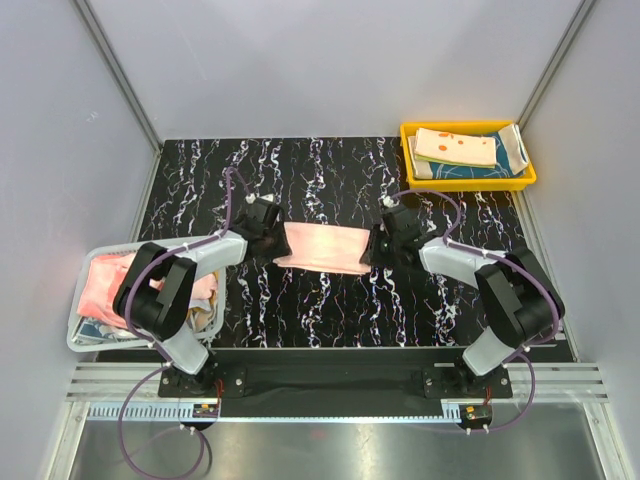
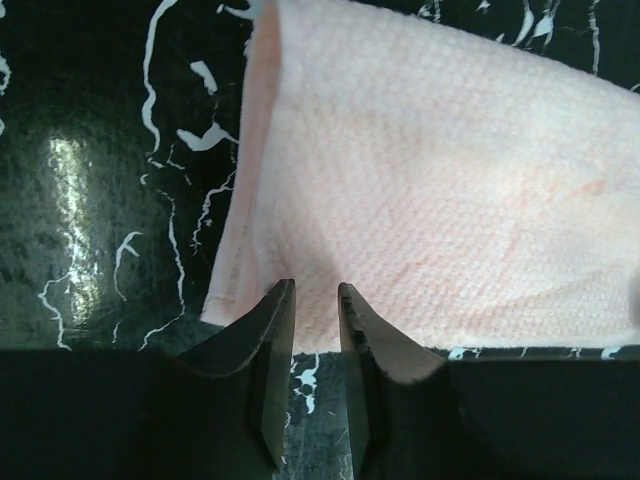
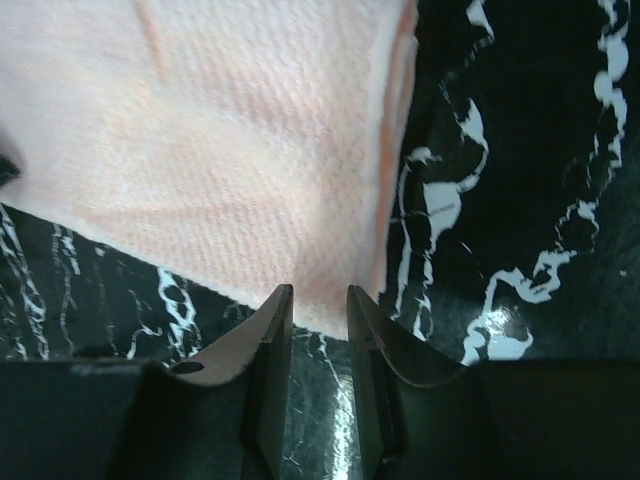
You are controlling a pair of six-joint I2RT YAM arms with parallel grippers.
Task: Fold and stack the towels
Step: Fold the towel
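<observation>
- One pale pink, waffle-textured cloth towel [image 1: 322, 247] lies flat mid-table on the black, white-veined marble-pattern tabletop [image 1: 300, 170], between both arms.
- The left gripper [image 2: 317, 292] sits at the towel's left edge, jaws narrowly parted, the hem just at its tips, nothing pinched.
- The right gripper [image 3: 318, 295] mirrors it at the right edge, jaws narrowly spread, unclamped.
- Two folded towels [image 1: 455, 150], spotted cream over teal, rest in the yellow plastic tray [image 1: 470, 184].

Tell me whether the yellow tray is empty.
No, folded towels lie stacked inside the tray.
</observation>
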